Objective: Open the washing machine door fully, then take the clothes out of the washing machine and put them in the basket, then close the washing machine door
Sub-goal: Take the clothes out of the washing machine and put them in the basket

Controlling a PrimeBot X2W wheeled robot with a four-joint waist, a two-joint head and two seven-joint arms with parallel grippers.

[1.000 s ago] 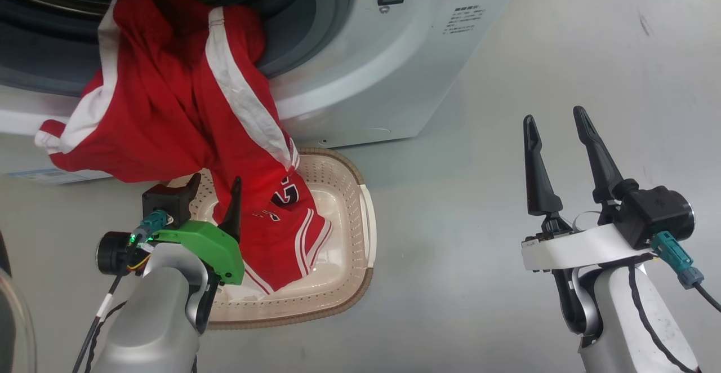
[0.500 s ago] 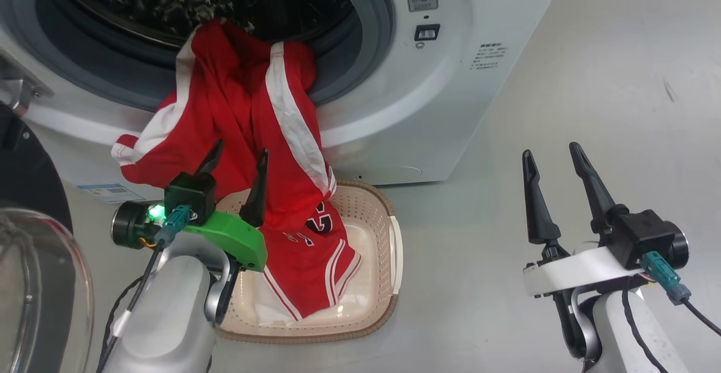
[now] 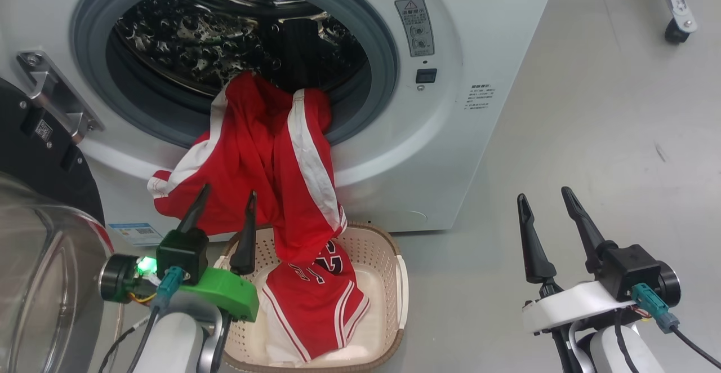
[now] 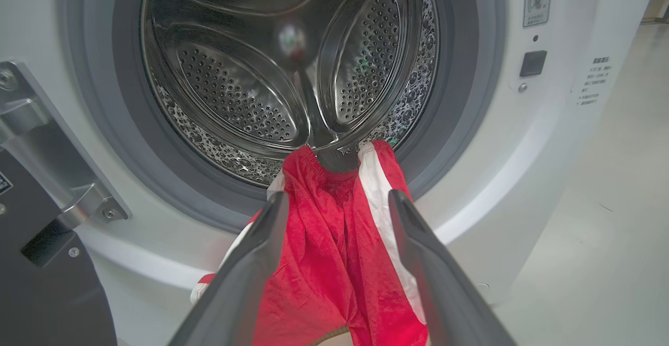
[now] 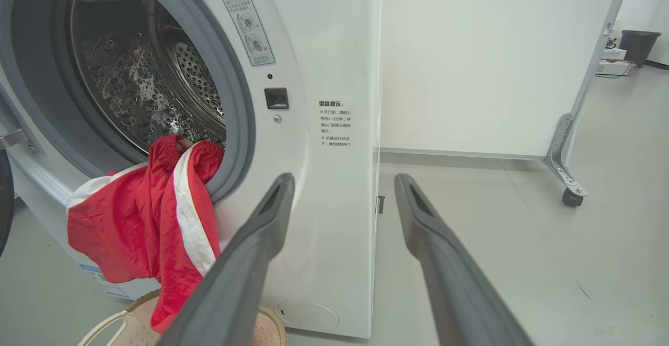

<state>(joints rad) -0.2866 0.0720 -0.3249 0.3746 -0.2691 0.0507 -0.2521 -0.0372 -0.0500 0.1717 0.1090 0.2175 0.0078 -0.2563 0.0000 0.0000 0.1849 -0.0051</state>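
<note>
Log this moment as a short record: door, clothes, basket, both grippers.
door: washing machine door swung open at the left
clothes: red clothes hang from the drum's lip down into the basket
basket: basket on the floor before the washing machine
left gripper: left gripper open, near the hanging clothes
right gripper: right gripper open, apart to the right

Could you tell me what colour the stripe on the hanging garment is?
White stripe on red clothes; head view shows it best.

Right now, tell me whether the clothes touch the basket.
Touching. The head view shows the clothes hanging from the washing machine, their lower end over a red jersey lying in the basket.
</note>
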